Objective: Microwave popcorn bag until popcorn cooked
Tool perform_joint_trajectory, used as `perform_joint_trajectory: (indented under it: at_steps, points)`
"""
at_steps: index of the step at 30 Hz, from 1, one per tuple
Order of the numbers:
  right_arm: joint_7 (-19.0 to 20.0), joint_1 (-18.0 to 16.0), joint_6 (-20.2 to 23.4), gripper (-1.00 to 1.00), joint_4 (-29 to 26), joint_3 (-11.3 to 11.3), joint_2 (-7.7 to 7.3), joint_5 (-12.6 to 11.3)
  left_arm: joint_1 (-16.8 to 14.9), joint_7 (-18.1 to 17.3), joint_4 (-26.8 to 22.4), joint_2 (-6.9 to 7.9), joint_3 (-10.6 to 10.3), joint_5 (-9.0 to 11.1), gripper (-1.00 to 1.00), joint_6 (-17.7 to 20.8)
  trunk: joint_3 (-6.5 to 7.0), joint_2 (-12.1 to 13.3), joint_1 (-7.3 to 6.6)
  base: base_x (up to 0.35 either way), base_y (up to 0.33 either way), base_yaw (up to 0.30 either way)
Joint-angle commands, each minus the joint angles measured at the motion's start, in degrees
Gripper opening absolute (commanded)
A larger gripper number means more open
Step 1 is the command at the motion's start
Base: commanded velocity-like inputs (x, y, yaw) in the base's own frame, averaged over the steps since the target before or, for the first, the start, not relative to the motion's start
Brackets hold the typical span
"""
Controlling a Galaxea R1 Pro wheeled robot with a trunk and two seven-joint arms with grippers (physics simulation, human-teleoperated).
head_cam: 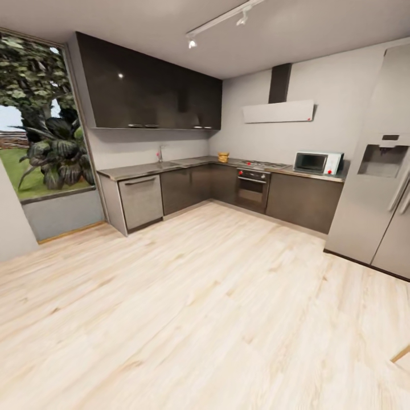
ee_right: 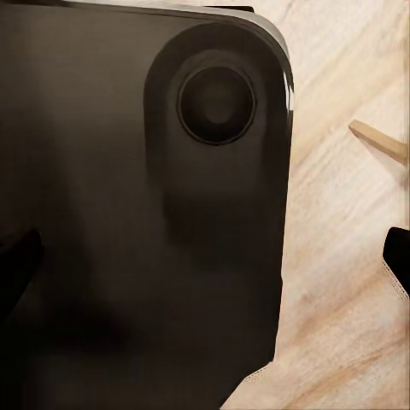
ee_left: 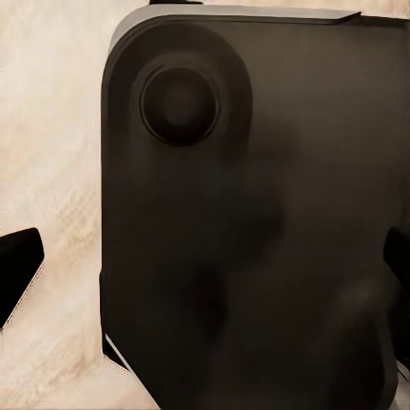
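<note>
Across the room, the small tan popcorn bag stands on the grey L-shaped countertop, in its far corner. The pale microwave sits on the same countertop further right, its door closed, close to the fridge. In the left wrist view my left gripper points down over my own black base, its dark fingertips spread wide with nothing between them. My right gripper stands open the same way, one fingertip over the wooden floor.
A wide stretch of light wooden floor lies between me and the dark cabinets. A built-in black oven sits between bag and microwave. A tall steel fridge stands at the right, and a window with plants at the left.
</note>
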Motion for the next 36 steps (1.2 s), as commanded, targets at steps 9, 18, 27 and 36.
perform_joint_trajectory:
  at_steps: [9, 18, 27, 36]
  points:
    - [0.0, 0.0, -0.3, 1.00, 0.1, 0.1, 0.03, 0.1, 0.0, 0.0, 0.0, -0.03, 0.1, 0.4, 1.00, -0.1, -0.04, 0.0, 0.03, 0.321, 0.000, 0.000]
    - [0.0, 0.0, -0.3, 1.00, 0.1, 0.1, 0.08, 0.1, 0.0, 0.0, 0.0, -0.01, 0.1, 0.4, 1.00, -0.1, -0.04, 0.0, 0.03, 0.321, 0.000, 0.000]
    - [0.0, 0.0, -0.3, 1.00, 0.1, 0.1, 0.12, 0.1, 0.0, 0.0, 0.0, -0.01, 0.1, 0.4, 1.00, -0.1, -0.04, 0.0, 0.03, 0.321, 0.000, 0.000]
    - [0.0, 0.0, -0.3, 1.00, 0.1, 0.1, 0.12, 0.1, 0.0, 0.0, 0.0, -0.04, 0.1, 0.4, 1.00, 0.0, -0.04, 0.0, 0.03, 0.321, 0.000, 0.000]
